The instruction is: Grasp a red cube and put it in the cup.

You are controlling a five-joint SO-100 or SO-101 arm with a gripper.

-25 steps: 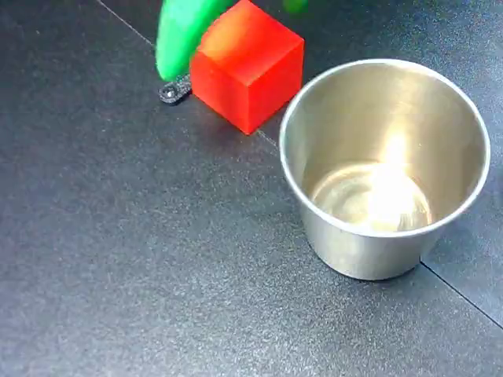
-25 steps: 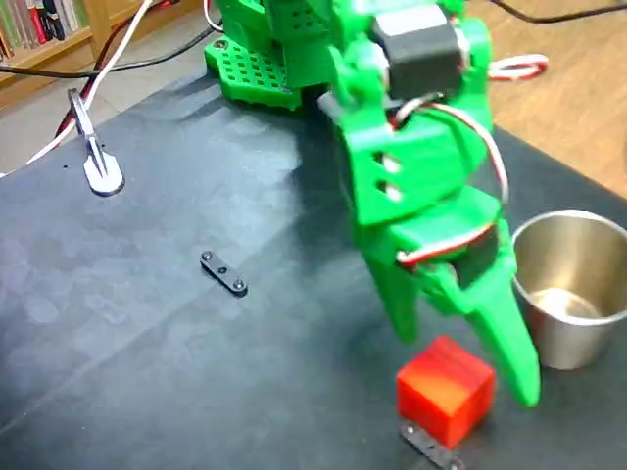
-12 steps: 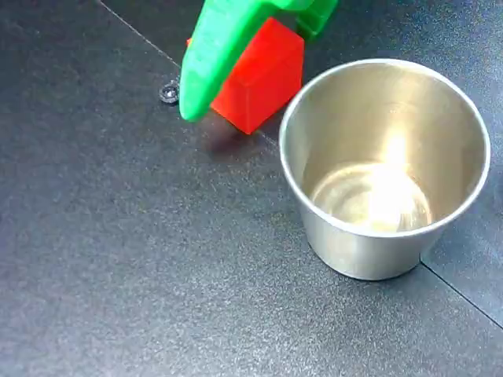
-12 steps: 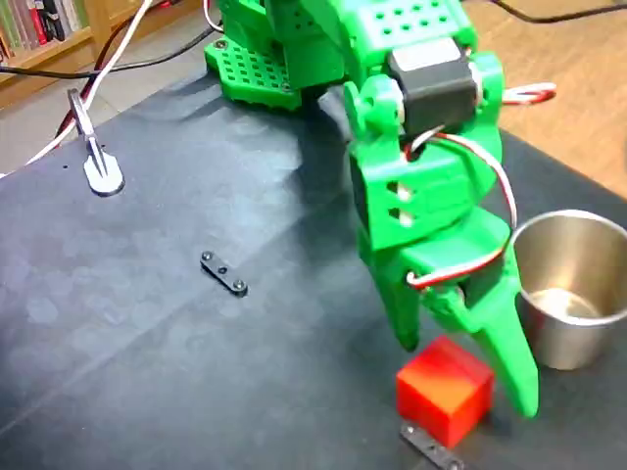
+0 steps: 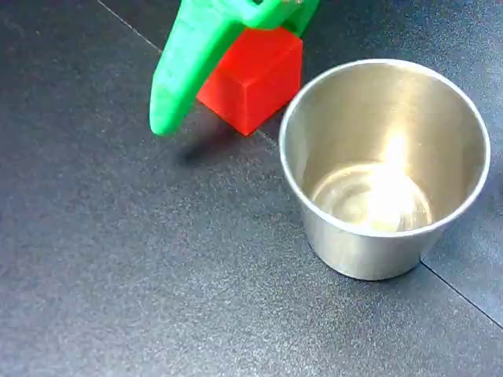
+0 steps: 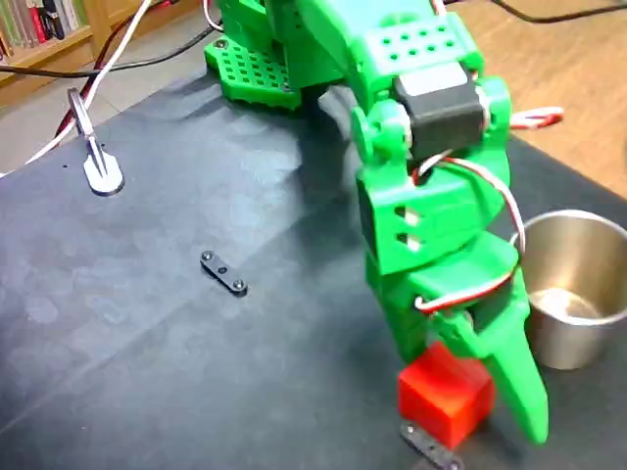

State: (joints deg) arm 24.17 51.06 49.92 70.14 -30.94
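Straddling the red cube point(image 6: 443, 399) near the bench's front edge beside the cup point(image 5: 385, 169), your fingers point(image 6: 517, 387) stand wide apart; next, squeeze them shut, then lift.

1. One red cube point(image 6: 443, 399).
2. One cup point(image 5: 385, 169).
3. One green arm with two fingers point(image 5: 182, 75).
4. Two small black metal strips point(image 6: 224, 273) on the bench point(image 6: 147, 343), the second just in front of the cube.
5. One white clamp point(image 6: 95, 157) near the bench's far left edge.
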